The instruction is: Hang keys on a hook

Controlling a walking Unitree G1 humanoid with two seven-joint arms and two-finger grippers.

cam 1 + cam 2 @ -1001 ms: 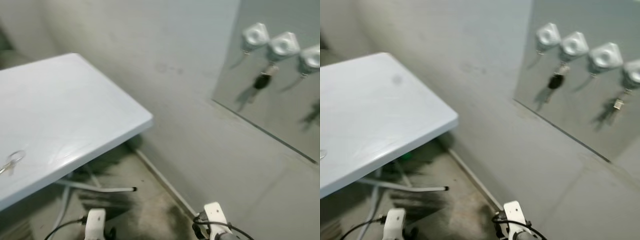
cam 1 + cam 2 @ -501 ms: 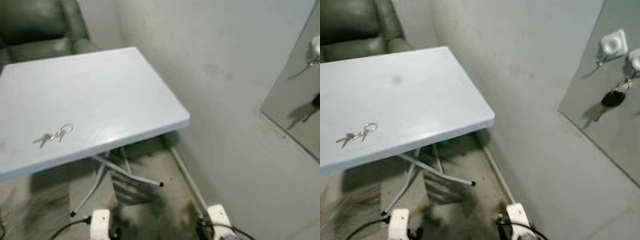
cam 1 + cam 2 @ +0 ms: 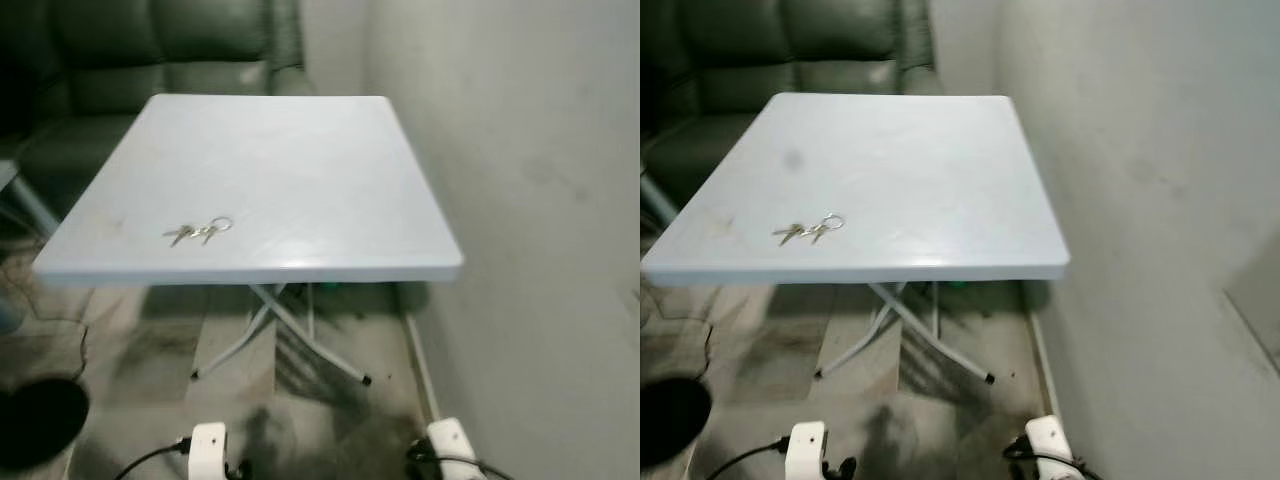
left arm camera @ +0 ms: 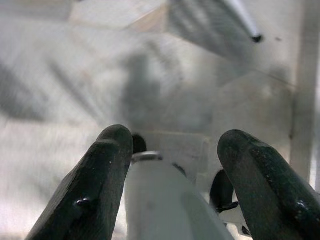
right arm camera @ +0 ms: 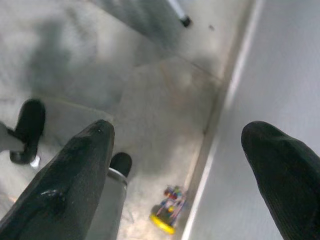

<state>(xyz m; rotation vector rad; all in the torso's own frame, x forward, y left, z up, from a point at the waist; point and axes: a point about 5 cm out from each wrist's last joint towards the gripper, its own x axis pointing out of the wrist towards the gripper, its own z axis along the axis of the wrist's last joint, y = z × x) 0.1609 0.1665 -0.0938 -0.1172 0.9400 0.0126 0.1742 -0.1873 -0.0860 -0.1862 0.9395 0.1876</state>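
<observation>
On the table (image 3: 300, 150), keys (image 3: 198, 232); wrist views show floor (image 5: 165, 90).

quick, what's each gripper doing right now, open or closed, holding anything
Left gripper: open, holding nothing, hanging over the floor.
Right gripper: open, holding nothing, hanging by the wall.
The keys lie on the table.

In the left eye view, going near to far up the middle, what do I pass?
Floor → crossed table legs → near edge of the table → keys on the tabletop → dark sofa behind the table.
</observation>
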